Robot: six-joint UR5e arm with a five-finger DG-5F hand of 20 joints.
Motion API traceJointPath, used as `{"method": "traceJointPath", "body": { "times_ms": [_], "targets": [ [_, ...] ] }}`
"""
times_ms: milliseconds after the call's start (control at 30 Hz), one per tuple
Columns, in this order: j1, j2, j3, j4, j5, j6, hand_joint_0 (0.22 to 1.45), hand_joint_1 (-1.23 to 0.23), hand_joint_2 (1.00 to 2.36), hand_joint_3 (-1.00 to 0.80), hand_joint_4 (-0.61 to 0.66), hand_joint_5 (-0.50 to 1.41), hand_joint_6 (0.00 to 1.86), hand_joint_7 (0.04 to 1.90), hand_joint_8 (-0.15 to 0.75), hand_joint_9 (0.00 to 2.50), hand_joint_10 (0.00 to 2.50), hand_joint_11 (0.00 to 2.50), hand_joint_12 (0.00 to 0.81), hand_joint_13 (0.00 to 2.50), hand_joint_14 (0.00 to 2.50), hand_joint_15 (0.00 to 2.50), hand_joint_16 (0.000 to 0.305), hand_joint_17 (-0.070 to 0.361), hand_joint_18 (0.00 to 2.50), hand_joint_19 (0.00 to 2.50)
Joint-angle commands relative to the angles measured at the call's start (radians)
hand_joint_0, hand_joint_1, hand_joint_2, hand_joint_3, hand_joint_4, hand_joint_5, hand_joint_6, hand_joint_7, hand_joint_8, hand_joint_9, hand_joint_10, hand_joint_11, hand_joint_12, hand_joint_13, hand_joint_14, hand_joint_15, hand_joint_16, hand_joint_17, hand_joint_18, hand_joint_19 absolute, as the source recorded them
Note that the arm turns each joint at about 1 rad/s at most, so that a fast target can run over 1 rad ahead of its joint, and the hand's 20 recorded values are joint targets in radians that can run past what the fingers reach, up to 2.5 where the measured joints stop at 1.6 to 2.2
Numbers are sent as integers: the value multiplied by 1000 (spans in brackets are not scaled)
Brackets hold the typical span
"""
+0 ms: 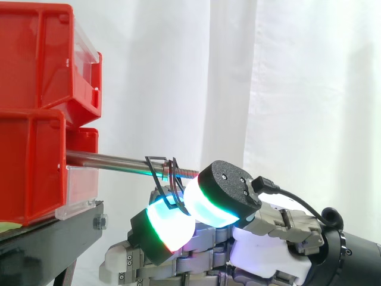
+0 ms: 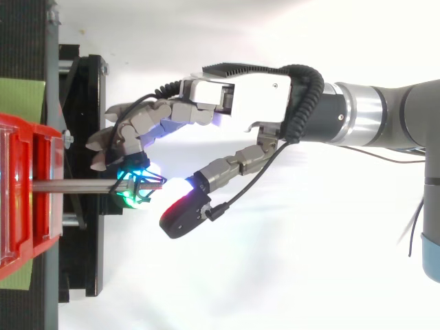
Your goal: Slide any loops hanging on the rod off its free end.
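A steel rod (image 1: 113, 160) sticks out level from the red bins (image 1: 33, 173) toward the right, with a threaded free end. Thin black wire loops (image 1: 159, 171) hang on it close to that end, and the top view shows the loops (image 2: 143, 186) over the rod (image 2: 72, 185). My hand (image 1: 271, 253) comes up from below the rod. Two glowing fingertips (image 1: 166, 225) close together under the rod and pinch the loops' lower part. In the top view the hand (image 2: 237, 96) lies beside the rod, with its thumb (image 2: 184, 212) just past the free end.
The red bins (image 2: 20, 199) are stacked on a black stand (image 1: 50, 244) at the left. The stand's edge (image 2: 82, 137) lies just past the fingertips. A green sheet (image 2: 20, 100) lies beneath the bins. A white curtain hangs behind, and there is free room off the rod's right end.
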Motion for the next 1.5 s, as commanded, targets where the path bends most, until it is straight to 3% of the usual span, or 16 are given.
{"method": "traceJointPath", "body": {
  "times_ms": [0,400,633,933,1033,1167,1467],
  "targets": [
    [-1,-1,1,-1,0,-6,578,-694,1024,-145,126,-201,797,1249,264,620,2,71,248,492,0,0,25,55,279,0],
    [-7,1,1,-5,-14,-8,616,-775,1022,-201,84,-210,817,1207,251,615,0,69,243,497,0,0,24,55,297,0],
    [-20,7,1,-8,-71,17,614,-777,1021,-217,80,-212,819,1205,249,618,1,68,243,501,0,0,24,55,300,0],
    [-32,59,-1,-116,-98,-22,611,-772,1022,-221,82,-213,820,1203,248,622,2,70,243,507,0,0,24,54,302,0],
    [-36,79,-1,-206,-127,-76,612,-771,1021,-227,84,-212,820,1194,247,625,0,72,244,508,0,0,24,54,304,0],
    [-41,93,-2,-268,-138,-118,610,-773,1021,-226,86,-212,818,1205,248,627,2,72,244,509,0,0,24,55,302,0],
    [-46,140,-42,-288,-153,-181,601,-772,1018,-265,90,-211,818,1217,249,629,2,70,244,511,0,0,24,55,301,0]
  ]
}}
